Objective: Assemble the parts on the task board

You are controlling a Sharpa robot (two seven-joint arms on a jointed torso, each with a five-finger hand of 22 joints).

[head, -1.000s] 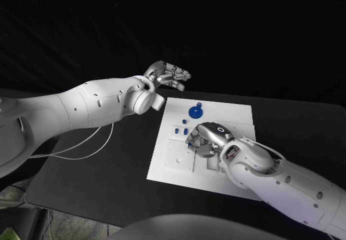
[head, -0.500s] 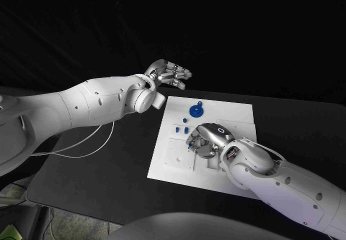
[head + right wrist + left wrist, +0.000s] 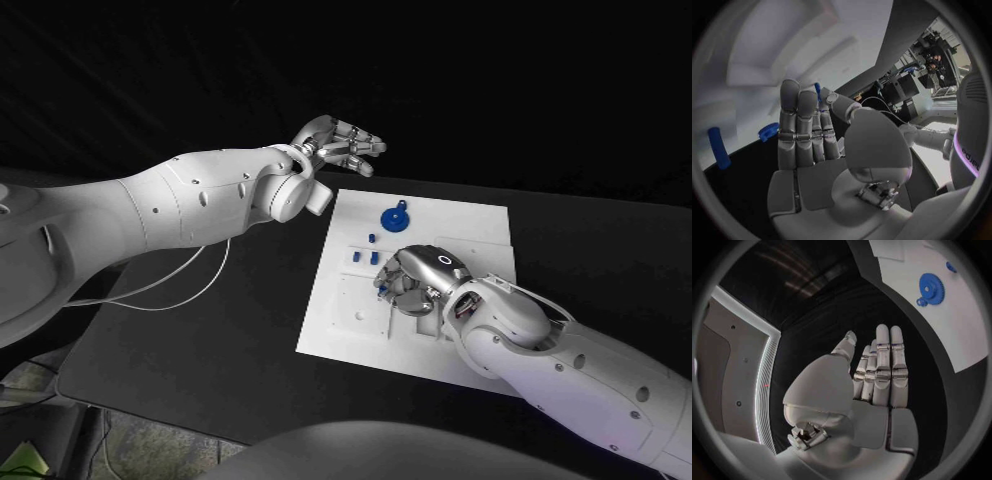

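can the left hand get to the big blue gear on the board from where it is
Probably yes: the left hand hovers open beyond the task board's far edge, the blue gear lies uncovered near it, and the right hand sits farther down.

Left robot hand (image 3: 338, 146) hangs raised beyond the bench's far edge — fingers straight, empty; right robot hand (image 3: 414, 278) reaches palm-down, fingers closed on a small blue part.

task board (image 3: 343, 325): white, flat mid-table | blue gear (image 3: 394, 220): far end | small blue parts (image 3: 362, 259): near centre
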